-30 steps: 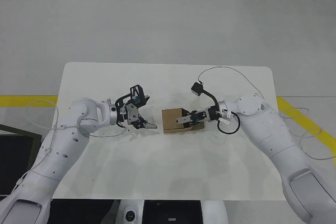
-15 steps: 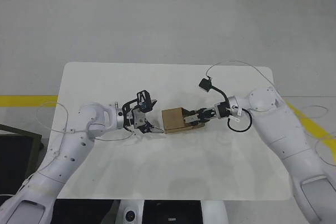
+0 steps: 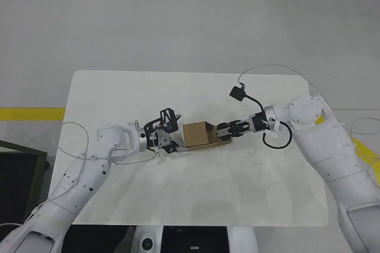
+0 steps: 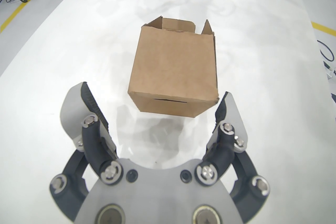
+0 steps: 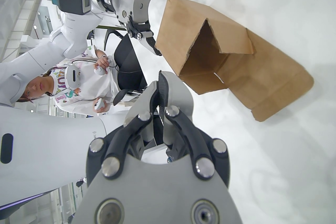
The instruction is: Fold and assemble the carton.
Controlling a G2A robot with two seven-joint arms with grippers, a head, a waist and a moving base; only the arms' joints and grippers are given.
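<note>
On the middle of the tabletop (image 3: 114, 95) our box (image 3: 196, 135) lies on its side, one end open. Our left jaws are apart at its shut end. Our right jaws are together, empty, beside the open flap (image 5: 275, 78). Next, we think, we fold it shut.

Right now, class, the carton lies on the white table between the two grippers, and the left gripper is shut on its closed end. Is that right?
No: the left gripper is open, fingers spread at the closed end of the carton, as the left wrist view shows. The rest holds.
</note>
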